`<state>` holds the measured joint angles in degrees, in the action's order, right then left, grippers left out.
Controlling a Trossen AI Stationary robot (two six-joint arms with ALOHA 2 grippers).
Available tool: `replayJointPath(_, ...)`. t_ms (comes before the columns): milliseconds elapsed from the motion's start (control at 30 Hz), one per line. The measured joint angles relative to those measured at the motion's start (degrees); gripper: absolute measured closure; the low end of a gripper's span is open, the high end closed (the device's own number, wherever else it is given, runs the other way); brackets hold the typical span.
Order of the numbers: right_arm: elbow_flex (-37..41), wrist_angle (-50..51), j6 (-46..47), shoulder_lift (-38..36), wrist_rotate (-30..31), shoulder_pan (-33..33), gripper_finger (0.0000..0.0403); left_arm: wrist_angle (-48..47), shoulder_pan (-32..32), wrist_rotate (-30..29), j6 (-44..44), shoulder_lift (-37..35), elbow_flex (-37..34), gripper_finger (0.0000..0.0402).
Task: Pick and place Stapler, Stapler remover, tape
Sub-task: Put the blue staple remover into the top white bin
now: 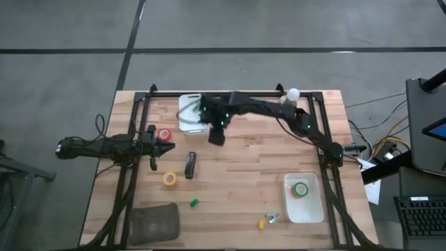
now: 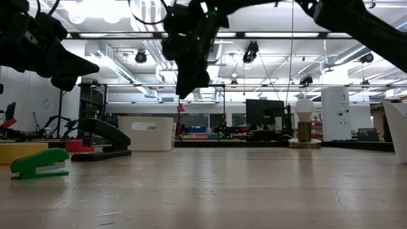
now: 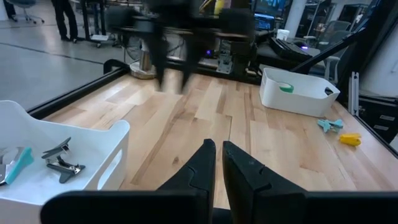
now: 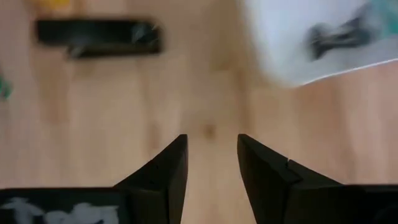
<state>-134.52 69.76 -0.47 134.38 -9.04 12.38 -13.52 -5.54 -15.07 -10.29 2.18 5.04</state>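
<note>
The black stapler (image 1: pixel 190 165) lies flat on the table's middle left and shows in the right wrist view (image 4: pixel 96 36). A red tape roll (image 1: pixel 164 134) and a yellow tape roll (image 1: pixel 170 179) lie flat near it; a green tape roll (image 1: pixel 300 189) lies in the right white tray (image 1: pixel 311 209). Staple removers (image 3: pixel 62 165) lie in the far white tray (image 1: pixel 187 120). My right gripper (image 1: pixel 216 134) hangs open above bare wood beside that tray, holding nothing (image 4: pixel 211 155). My left gripper (image 1: pixel 166 139) is shut beside the red roll (image 3: pixel 219 155).
A small green stapler (image 1: pixel 195 203) lies near the table's near edge, with a dark bag (image 1: pixel 155 222) at the near left. A teal remover (image 1: pixel 272 217) and a yellow piece (image 1: pixel 262 224) lie left of the right tray. A white lamp-like thing (image 1: pixel 291 94) stands at the far edge.
</note>
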Motion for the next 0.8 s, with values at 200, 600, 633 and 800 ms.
replayJointPath(200,0.01,5.37,0.09,-0.82,0.23,-6.84,0.0284,0.0,-0.02,0.0,-0.01,0.02,0.0,0.0369)
replayJointPath(600,0.07,9.97,1.71,-0.84,1.05,-16.37,0.0312,0.0,-0.02,0.0,-0.01,0.0,0.0,0.0369)
replayJointPath(633,0.07,10.25,2.15,-0.84,1.84,-16.99,0.0315,0.0,0.0,0.0,0.0,0.01,0.0,0.0369)
replayJointPath(800,1.1,11.25,4.43,-0.84,8.11,-19.76,0.0327,0.0,0.0,0.0,0.01,0.02,0.0,0.0369)
